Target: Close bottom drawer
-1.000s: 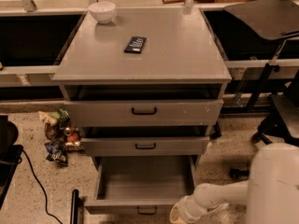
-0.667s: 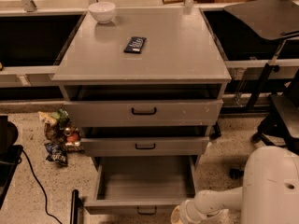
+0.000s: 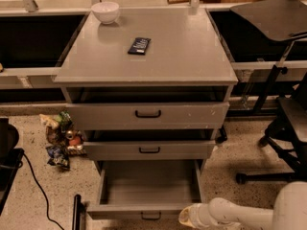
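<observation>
The bottom drawer (image 3: 149, 183) of the grey cabinet stands pulled far out, its plain grey box empty. Its narrow front panel (image 3: 139, 211) with a small black loop handle (image 3: 151, 216) sits at the bottom edge of the camera view. My white arm (image 3: 240, 212) reaches in from the lower right. The gripper (image 3: 188, 216) is at the right end of the drawer's front panel, its pale fingers in view.
The middle drawer (image 3: 149, 150) and top drawer (image 3: 147, 114) stand slightly open above. A white bowl (image 3: 105, 11) and a dark packet (image 3: 139, 45) lie on the cabinet top. Snack bags (image 3: 60, 140) litter the floor at left. A black chair (image 3: 288, 123) stands right.
My arm has moved right and lower, so the gripper now sits at the drawer front's right end. The drawer has not visibly moved.
</observation>
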### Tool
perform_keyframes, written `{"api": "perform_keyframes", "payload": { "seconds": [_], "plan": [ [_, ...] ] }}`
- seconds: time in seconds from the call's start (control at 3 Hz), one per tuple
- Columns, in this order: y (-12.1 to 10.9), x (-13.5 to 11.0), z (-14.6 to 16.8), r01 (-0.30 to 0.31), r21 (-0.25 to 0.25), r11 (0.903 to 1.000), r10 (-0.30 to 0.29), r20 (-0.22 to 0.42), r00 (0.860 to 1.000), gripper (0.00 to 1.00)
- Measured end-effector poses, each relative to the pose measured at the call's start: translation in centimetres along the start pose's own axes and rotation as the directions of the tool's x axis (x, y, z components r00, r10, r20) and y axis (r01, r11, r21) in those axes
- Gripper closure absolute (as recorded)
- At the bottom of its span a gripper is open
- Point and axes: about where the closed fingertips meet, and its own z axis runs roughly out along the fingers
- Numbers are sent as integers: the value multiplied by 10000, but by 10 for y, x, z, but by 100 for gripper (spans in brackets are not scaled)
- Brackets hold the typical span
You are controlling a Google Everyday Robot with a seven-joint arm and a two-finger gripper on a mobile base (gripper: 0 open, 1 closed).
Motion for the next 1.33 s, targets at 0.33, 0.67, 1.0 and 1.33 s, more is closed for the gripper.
{"api": "perform_keyframes", "payload": {
  "seconds": [0.33,0.67,1.0,1.33],
  "plan": [
    [-9,3,0,24,166,9999,-27,204,9998,57],
    [-25,3,2,153,372,9992,-171,458,9988,34],
    [-30,4,3,216,476,9986,-244,608,9979,11],
    [-43,2,2,385,683,9969,-447,918,9948,0]
  ]
}}
